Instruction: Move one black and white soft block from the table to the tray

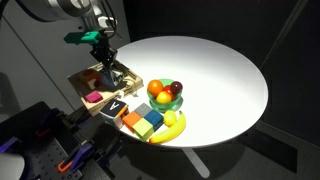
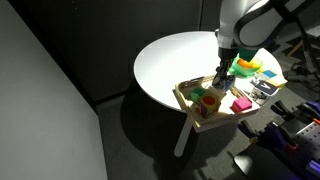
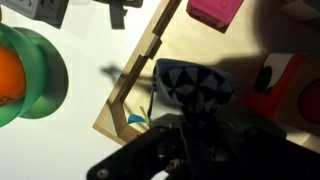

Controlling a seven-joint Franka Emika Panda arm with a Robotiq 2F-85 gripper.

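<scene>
Black and white soft block, patterned with pale triangles, hangs from the claw over the tray, just past its raised wooden rim, in the wrist view. The claw is lowered over the tray in both exterior views. Its dark fingers crowd the block and grip it. A pink block lies further into the tray. On the white worktop, beside the tray, is a bowl of fruit.
</scene>
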